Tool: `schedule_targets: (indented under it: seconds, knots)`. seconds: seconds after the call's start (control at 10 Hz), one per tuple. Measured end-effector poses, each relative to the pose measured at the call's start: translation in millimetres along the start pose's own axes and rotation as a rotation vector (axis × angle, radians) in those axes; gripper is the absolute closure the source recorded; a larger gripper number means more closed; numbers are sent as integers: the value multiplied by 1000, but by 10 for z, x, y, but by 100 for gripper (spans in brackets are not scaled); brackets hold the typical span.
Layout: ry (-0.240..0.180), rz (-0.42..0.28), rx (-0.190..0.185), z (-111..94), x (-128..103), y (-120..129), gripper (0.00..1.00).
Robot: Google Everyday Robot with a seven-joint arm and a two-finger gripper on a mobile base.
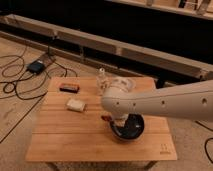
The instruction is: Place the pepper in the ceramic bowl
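The robot arm (165, 102), white and bulky, reaches in from the right and covers much of the wooden table (65, 140) top's right half. Its wrist bends down over the left rim of the ceramic bowl (134, 129), a glossy black round dish sitting right of center, toward the table's front.

The gripper (114, 121) hangs under the wrist, at the bowl's left edge. It's mostly hidden by the arm housing, but the jaws are closed, gripping the pepper.

Further left, approx. mid-table, lies a pale beige block (76, 104). Behind it, near the back-left corner, a flat dark bar (69, 88). A clear glass bottle (102, 78) stands upright at the back edge, just beside the arm's elbow.

The pepper (106, 118) shows as a small dark red bit poking out left of the gripper, just outside the bowl's left rim (only a sliver is visible). It sits right at the jaws' level, held between the fingers, not resting on the wood.

Off the table, on the floor at left: a black box (36, 66) w/ cables (15, 87).
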Motion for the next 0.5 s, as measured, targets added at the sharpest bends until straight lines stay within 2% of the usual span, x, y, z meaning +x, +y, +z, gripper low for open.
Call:
schedule_targets:
  seconds: [0.3,0.5]
  knots:
    - [-7,18,-7,123,74,-54,100]
    - [-2,40,-29,256,172,-32,90]
